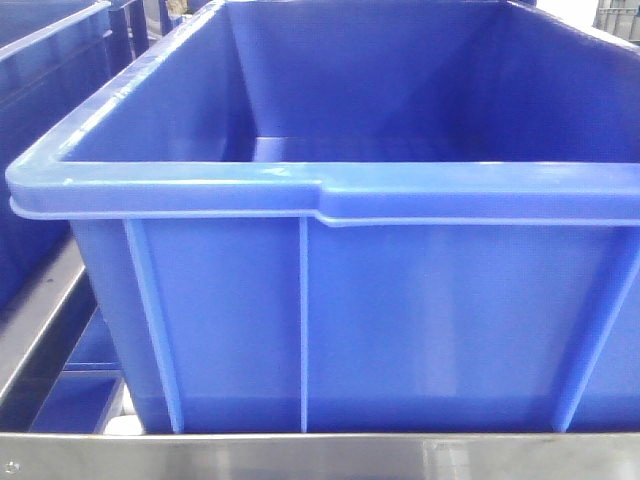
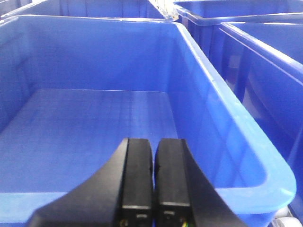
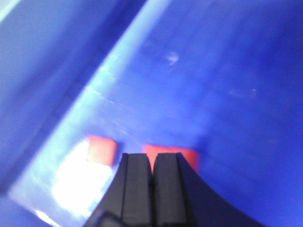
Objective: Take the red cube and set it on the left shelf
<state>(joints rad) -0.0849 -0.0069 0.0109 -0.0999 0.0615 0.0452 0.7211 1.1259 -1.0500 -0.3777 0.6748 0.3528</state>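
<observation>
Here, in the front-facing view, a deep-blue ribbed bin [image 1: 400, 300] of the left shelf [image 1: 300, 455] fills nearly the whole picture, its thick rolled rim running level across the middle and its long side turned toward the camera; a steel rail of the rack passes just beneath it, and a second blue bin [image 1: 40, 120] stands to its left. Neither arm nor the cube shows in this view. In the left wrist view, the left gripper [image 2: 154, 189] hangs above the near rim of a blue bin [image 2: 94, 132], its two black fingers pressed together with only a hairline seam between them and nothing held; more blue bins [image 2: 255, 71] stand just beside that bin on its right. In the right wrist view, which is blurred, the right gripper [image 3: 151, 194] also has its fingers closed against each other, empty. The red cube [image 3: 173, 155] lies on a blue bin floor [image 3: 213, 94] just beyond the fingertips, partly hidden by them, one flat face toward the camera; being a cube, it shows no long axis. A second red patch [image 3: 101, 150] sits close to the cube's left, and whether it is a reflection or another object cannot be told.
</observation>
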